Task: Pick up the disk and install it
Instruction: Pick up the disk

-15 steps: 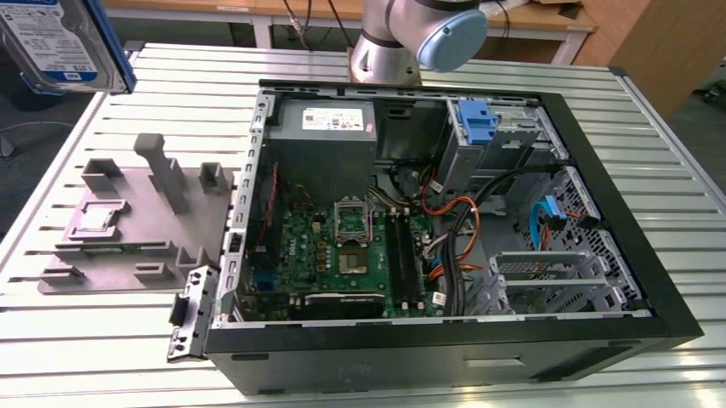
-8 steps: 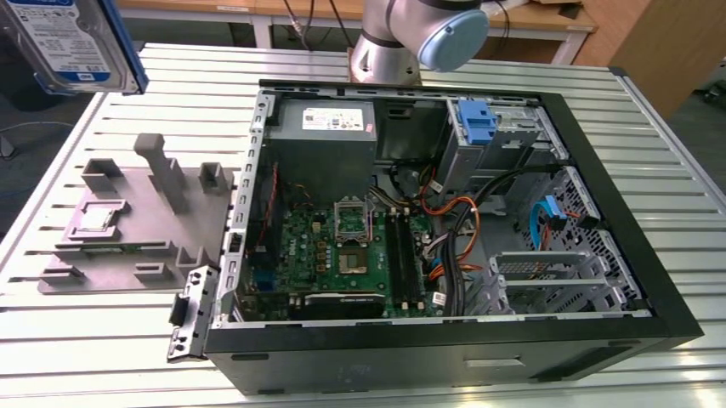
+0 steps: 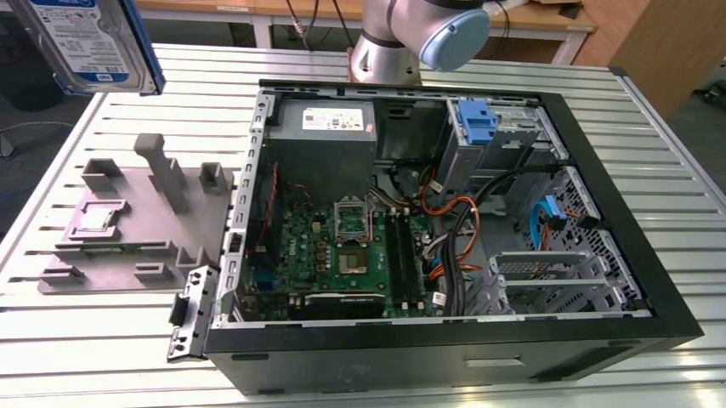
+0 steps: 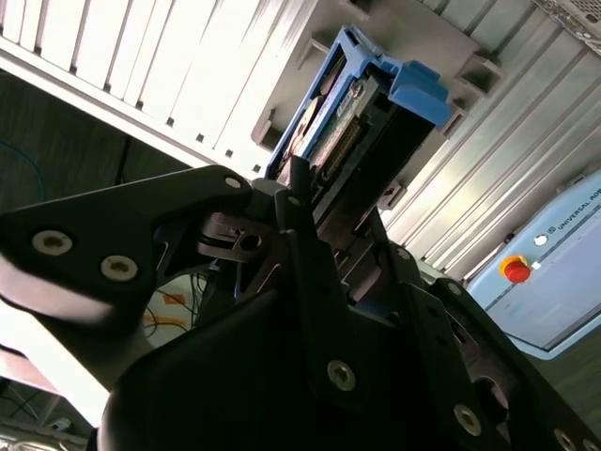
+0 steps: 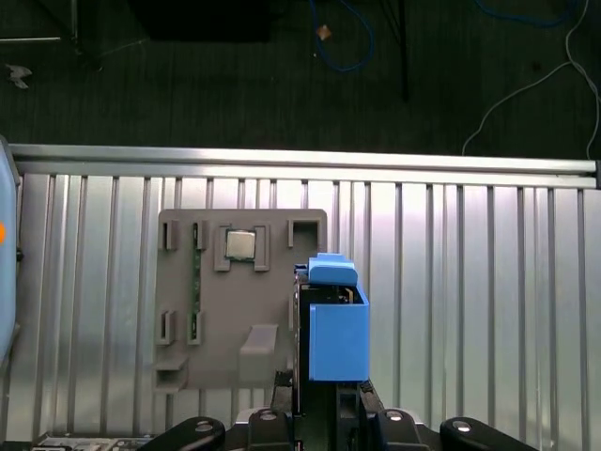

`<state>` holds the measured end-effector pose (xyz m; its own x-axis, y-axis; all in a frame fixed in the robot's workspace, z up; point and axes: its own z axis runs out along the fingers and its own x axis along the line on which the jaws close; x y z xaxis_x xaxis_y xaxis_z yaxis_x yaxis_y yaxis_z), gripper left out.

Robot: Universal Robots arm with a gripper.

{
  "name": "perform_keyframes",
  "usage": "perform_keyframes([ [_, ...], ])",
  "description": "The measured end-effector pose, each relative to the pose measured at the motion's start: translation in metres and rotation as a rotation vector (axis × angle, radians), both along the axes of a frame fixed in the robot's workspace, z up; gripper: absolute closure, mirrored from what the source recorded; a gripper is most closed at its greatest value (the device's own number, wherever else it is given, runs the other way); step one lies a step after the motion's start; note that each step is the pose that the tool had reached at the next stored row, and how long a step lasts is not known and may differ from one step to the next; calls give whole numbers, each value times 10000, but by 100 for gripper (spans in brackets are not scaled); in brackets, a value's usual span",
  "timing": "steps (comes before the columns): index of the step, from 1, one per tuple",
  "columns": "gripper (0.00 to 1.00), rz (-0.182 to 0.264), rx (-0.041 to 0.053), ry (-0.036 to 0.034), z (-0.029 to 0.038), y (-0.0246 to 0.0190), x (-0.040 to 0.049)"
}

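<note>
The disk [image 3: 91, 42] hangs in the air at the exterior view's upper left, above the slatted table. Its white-and-blue label faces the camera and a blue rail runs down its edge. In the second wrist view the disk [image 4: 366, 103] sticks out edge-on from my gripper [image 4: 329, 216], which is shut on it, with the blue carrier at the far end. In the first wrist view the disk's blue carrier [image 5: 333, 324] rises from my gripper [image 5: 324, 399], above the edge of a grey fixture [image 5: 235, 301].
An open computer case [image 3: 669, 323] lies on the table with its motherboard [image 3: 340, 255], a grey power-supply box [image 3: 329, 127], a blue bracket [image 3: 482, 119] and a metal drive cage [image 3: 545, 272]. The grey fixture [image 3: 125, 229] sits beside it, and the arm's base [image 3: 397, 42] stands behind.
</note>
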<state>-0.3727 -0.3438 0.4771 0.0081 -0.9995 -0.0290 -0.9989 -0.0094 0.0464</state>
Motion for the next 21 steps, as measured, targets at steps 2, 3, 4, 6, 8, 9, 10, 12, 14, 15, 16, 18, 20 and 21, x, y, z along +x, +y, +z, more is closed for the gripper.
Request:
perform_keyframes([
  [2,65,1,0,6,-1,0,50],
  [3,65,1,-1,12,0,0,78],
  [4,65,0,0,16,0,0,105],
  [6,65,1,-1,28,0,0,164],
  [8,65,1,0,40,0,0,226],
  [9,65,1,0,48,0,0,260],
  [10,65,0,-1,55,0,0,292],
  [12,65,0,0,69,0,0,353],
  [14,65,1,0,82,-1,0,418],
  [15,65,1,0,91,0,0,453],
  [16,65,1,0,98,0,0,488],
  [18,65,1,0,116,0,-1,557],
  [20,65,0,0,131,0,-1,626],
  [21,65,0,-1,141,0,-1,660],
])
